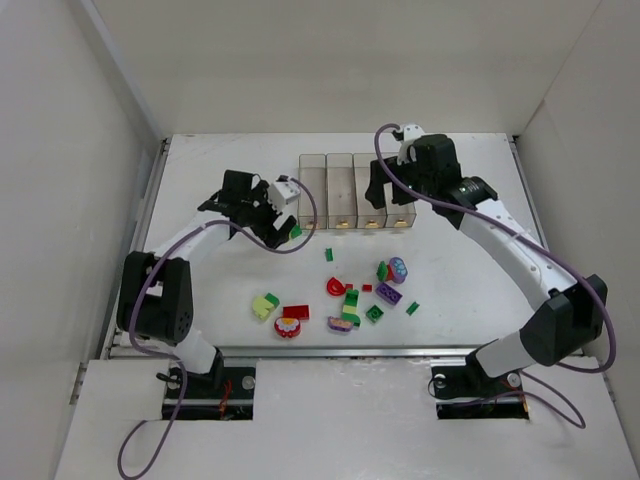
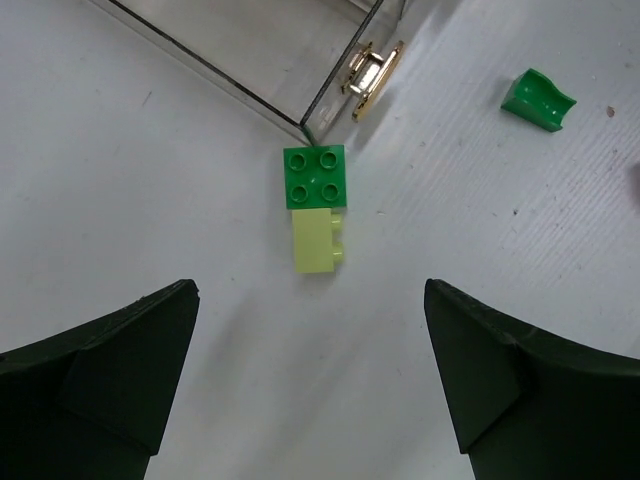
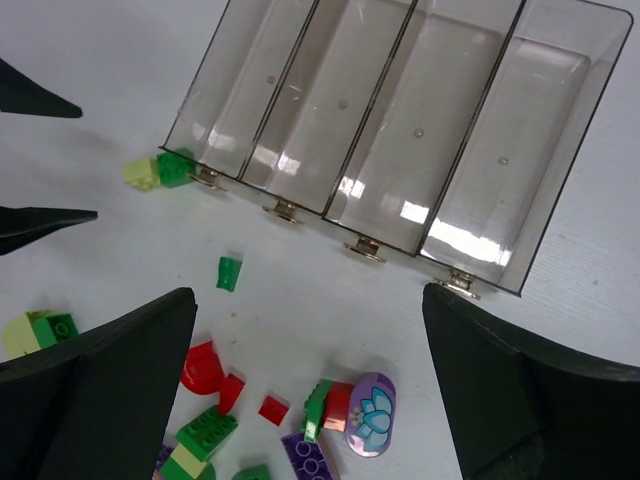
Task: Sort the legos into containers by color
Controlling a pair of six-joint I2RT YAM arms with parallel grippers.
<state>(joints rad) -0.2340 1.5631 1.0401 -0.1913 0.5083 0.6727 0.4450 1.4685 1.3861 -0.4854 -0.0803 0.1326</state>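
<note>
While the left gripper (image 2: 310,300) held its jaws spread wide with nothing between them, a green brick (image 2: 315,178) joined to a yellow-green brick (image 2: 318,242) lay on the table (image 2: 150,200) just ahead of the fingertips. The green one sat right at the corner of the nearest clear bin (image 2: 250,60), and a green wedge (image 2: 538,98) lay farther ahead to the right. The right gripper (image 3: 308,295) was likewise wide open and empty. The four containers (image 3: 400,120) stood in a row just beyond its jaws, each bare inside, and the other legos (image 3: 370,412) were scattered nearer than the jaws. Judged so, nothing was sorted yet and every piece remained to place. The left arm reached forward, elbow bent, wrist tipped down at the pair; the right stretched long, hanging above the bins' near ends.
</note>
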